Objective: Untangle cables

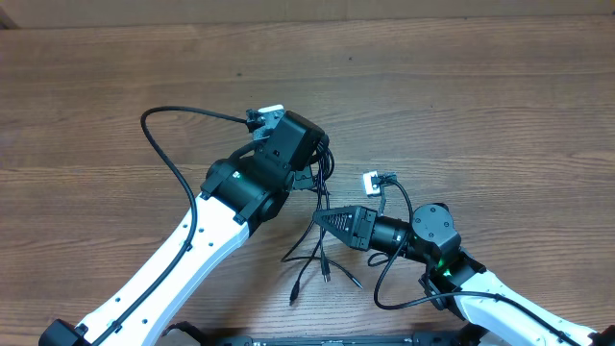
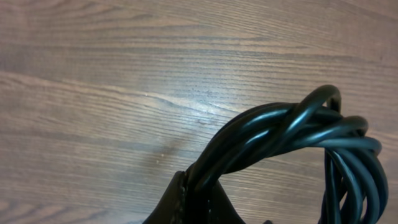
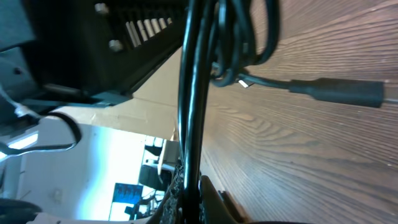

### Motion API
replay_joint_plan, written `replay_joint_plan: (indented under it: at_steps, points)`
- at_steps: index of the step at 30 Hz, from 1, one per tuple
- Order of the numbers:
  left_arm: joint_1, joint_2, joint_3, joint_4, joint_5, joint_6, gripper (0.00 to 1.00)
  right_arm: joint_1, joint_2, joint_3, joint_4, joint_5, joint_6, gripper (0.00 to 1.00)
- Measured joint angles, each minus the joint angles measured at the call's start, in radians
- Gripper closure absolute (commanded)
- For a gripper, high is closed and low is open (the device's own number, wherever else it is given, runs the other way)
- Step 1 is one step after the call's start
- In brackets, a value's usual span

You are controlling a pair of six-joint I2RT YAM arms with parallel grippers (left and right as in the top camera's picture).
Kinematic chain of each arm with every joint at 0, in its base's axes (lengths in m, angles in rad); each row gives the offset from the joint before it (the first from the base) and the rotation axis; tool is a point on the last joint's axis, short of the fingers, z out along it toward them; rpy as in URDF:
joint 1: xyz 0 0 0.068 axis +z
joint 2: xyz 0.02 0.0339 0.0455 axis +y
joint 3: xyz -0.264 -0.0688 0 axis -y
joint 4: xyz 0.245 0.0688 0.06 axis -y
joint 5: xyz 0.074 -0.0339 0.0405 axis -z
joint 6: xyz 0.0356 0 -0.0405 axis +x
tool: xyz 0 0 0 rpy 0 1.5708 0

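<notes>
The cables (image 1: 320,252) are thin black cords bunched between the two arms at the table's middle. Several loose ends trail toward the front edge, each with a small plug (image 1: 293,296). My left gripper (image 1: 320,171) is shut on the looped bundle (image 2: 292,130), which arches up out of its jaws (image 2: 196,177). My right gripper (image 1: 321,219) points left just below it. In the right wrist view it (image 3: 191,183) is shut on a couple of taut strands (image 3: 193,93). One black plug (image 3: 342,92) hangs above the wood beyond.
The wooden table (image 1: 480,86) fills the view. A thicker black arm wire (image 1: 165,144) loops out to the left of the left arm. Another arm wire (image 1: 389,284) curls beside the right arm. The left arm's white link (image 1: 183,259) crosses the front left.
</notes>
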Motion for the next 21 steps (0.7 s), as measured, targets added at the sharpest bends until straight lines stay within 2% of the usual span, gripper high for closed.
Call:
replay_joint_plan:
  at_steps: [4, 8, 13, 18, 19, 21]
  points:
    - [0.000, 0.000, 0.000, 0.040, 0.051, 0.126, 0.96, 0.000, 0.000, 0.000, 0.040, -0.014, 0.025, 0.96]
    - [0.001, 0.000, 0.000, 0.084, 0.196, 0.288, 0.96, 0.000, 0.000, 0.000, 0.040, -0.021, 0.037, 0.96]
    - [-0.010, 0.000, 0.000, 0.050, 0.304, 0.454, 0.96, -0.001, 0.000, 0.000, 0.040, -0.021, 0.040, 0.96]
    - [-0.010, 0.000, 0.000, 0.029, 0.325, 0.526, 0.96, -0.018, 0.000, 0.000, 0.040, -0.022, 0.042, 0.96]
    - [-0.010, 0.000, 0.000, 0.028, 0.327, 0.534, 0.96, -0.019, 0.000, 0.000, 0.039, -0.022, 0.044, 0.95]
    - [-0.010, 0.000, 0.000, 0.029, 0.327, 0.556, 0.96, -0.020, 0.000, 0.000, 0.040, -0.024, 0.045, 0.76]
